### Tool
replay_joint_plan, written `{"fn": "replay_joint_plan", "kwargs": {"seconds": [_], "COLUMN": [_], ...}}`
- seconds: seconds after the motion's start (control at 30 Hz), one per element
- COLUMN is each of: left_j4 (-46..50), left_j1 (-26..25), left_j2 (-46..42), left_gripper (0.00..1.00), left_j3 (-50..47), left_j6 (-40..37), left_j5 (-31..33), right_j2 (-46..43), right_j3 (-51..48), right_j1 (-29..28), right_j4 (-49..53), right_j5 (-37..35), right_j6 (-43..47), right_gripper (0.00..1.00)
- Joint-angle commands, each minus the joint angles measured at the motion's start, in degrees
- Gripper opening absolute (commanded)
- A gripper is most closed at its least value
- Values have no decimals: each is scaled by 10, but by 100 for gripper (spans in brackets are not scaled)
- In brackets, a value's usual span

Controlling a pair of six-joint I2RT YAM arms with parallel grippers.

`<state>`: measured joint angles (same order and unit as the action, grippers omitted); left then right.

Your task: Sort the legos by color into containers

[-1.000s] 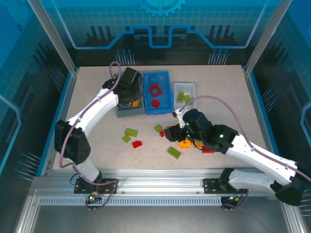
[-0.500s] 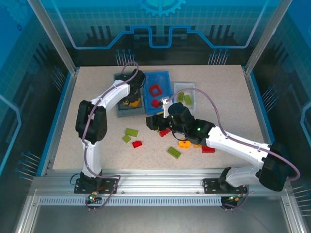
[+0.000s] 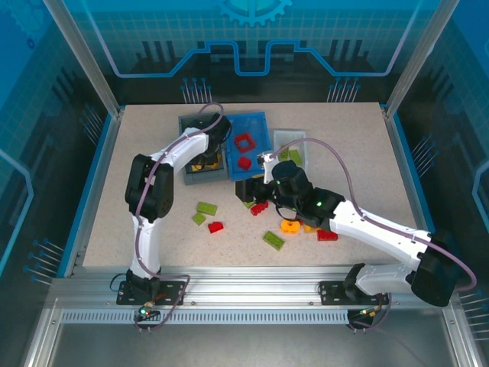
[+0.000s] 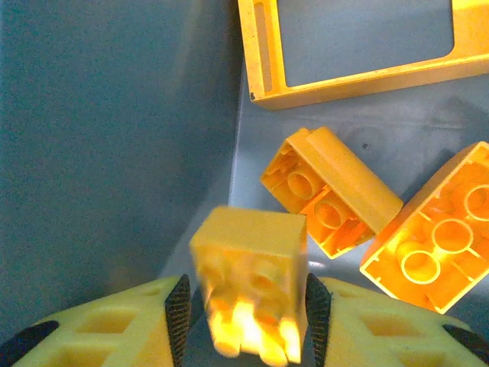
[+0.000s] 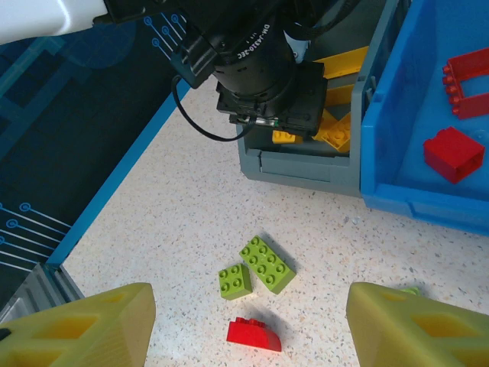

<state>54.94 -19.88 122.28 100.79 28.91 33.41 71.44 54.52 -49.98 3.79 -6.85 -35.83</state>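
Grey bin point(image 4: 114, 115) lies below my left gripper point(image 4: 248, 313). Blue bin point(image 5: 405, 115) is ahead-right of my right gripper point(image 5: 248, 306), jaws gaping, nothing between them. Yellow brick point(image 4: 248, 245) sits between the left pads, blurred: gripped or loose, cannot tell. Two green bricks point(image 5: 267, 264) and a red brick point(image 5: 254, 335) lie just ahead of the right fingers.

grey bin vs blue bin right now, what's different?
Colour: the grey bin is dull grey, the blue bin bright blue. Contents: the grey bin holds yellow bricks and a yellow frame; the blue bin holds a red frame and a red brick. The left fingers reach into the grey bin with a yellow brick between them; the blue bin has none in it. Both are open-topped, side by side.
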Motion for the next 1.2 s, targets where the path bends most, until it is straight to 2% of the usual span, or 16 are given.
{"fn": "replay_joint_plan", "kwargs": {"seconds": [0.0, 0.2, 0.4, 0.53, 0.63, 0.73, 0.87, 0.97, 1.07, 1.17], "left_j4": [15, 29, 10, -31, -50, -60, -109, -135, -134, -117], "left_j1": [-3, -6, -31, -72, -112, -145, -156, -158, -159, -159], "left_j2": [-43, -89, -201, -318, -414, -509, -628, -701, -748, -772], "left_gripper": [50, 52, 50, 50, 50, 50, 50, 50, 51, 51], "left_j3": [12, 13, -18, -94, -178, -252, -362, -422, -456, -465], "left_j6": [-1, 10, 19, 14, 16, 31, 51, 79, 105, 114], "left_j5": [9, 11, 2, -39, -66, -127, -299, -386, -430, -436], "right_j2": [-26, -50, -70, -69, -49, -15, 53, 91, 126, 162], "right_j3": [-10, -17, -18, -15, -4, 7, 3, -2, 11, 28], "right_j1": [12, 21, 24, 10, -24, -66, -97, -98, -87, -65], "right_j4": [21, 54, 155, 231, 271, 307, 352, 364, 381, 392], "right_j5": [-8, -23, -82, -117, -139, -139, -90, -58, -46, -29], "right_j6": [-1, 0, -43, -99, -126, -121, -38, 35, 85, 112], "right_gripper": [69, 69, 65, 61, 59, 60, 64, 68, 71, 72]}}
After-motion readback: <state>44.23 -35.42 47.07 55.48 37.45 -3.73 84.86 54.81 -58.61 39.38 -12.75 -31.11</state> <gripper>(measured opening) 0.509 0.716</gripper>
